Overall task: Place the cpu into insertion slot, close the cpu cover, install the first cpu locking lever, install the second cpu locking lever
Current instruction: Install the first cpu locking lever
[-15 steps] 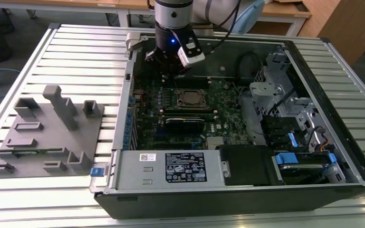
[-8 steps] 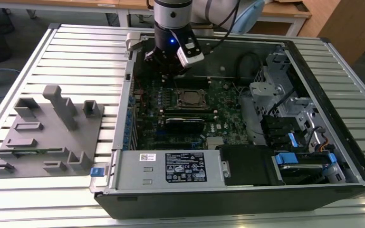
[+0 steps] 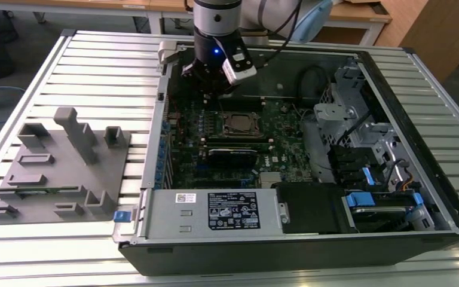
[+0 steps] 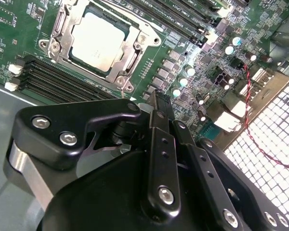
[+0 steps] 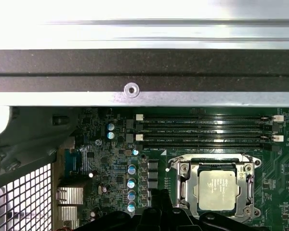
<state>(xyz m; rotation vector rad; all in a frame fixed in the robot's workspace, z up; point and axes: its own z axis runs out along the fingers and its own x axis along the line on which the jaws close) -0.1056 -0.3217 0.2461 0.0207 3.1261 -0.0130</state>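
The cpu (image 4: pixel 97 41) lies flat in the insertion slot (image 3: pixel 241 124) on the green motherboard, its silvery top showing in both wrist views (image 5: pixel 216 189). The cpu cover (image 4: pixel 136 47) rests down around the chip's edges as a silvery frame (image 5: pixel 184 185). A thin wire lever runs along the frame's edge (image 5: pixel 212 158); whether it is latched I cannot tell. My gripper (image 4: pixel 159 102) hangs above the board beside the socket, toward the case's rear panel, with its black fingers pressed together and nothing between them. Its tips also show in the first wrist view (image 5: pixel 156 198), and the exterior view shows the gripper (image 3: pixel 207 81) above the socket.
Black memory slots (image 5: pixel 207 130) flank the socket. The case wall (image 5: pixel 144 72) and the perforated rear panel (image 4: pixel 265 139) are close by. A black card (image 3: pixel 231 156), the power supply (image 3: pixel 213 209) and drive bays (image 3: pixel 373 155) fill the case. A grey fixture tray (image 3: pixel 58 167) stands outside at the exterior view's left.
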